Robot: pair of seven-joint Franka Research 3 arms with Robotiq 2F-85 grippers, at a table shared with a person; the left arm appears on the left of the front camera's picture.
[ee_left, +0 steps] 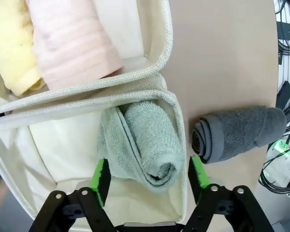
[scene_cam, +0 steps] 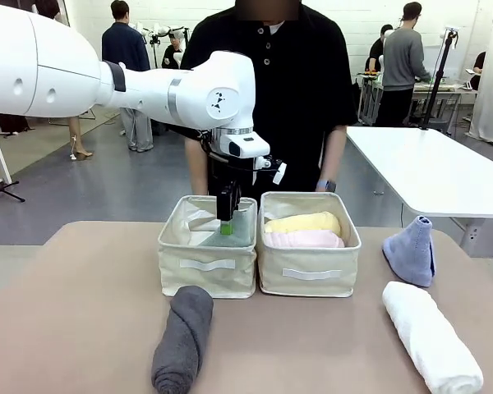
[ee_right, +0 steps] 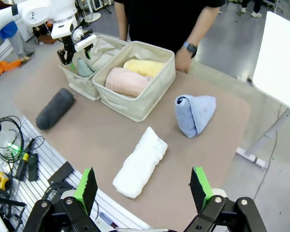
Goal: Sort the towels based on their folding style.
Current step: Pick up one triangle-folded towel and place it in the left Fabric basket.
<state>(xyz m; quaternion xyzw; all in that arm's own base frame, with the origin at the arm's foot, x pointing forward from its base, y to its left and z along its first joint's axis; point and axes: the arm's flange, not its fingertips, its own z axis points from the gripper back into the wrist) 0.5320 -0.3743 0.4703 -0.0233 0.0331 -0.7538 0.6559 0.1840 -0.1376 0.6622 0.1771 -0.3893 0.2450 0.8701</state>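
Observation:
My left gripper hangs open inside the left cream bin. In the left wrist view its green pads stand apart just above a pale green cone towel lying in that bin, touching nothing. The right bin holds a yellow roll and a pink roll. On the table lie a dark grey roll, a light blue cone and a white roll. My right gripper is open and empty, held high, back from the white roll.
A person in black stands behind the bins, one hand near the right bin's far corner. The brown table has free room at its front left and middle. A white table stands at the back right.

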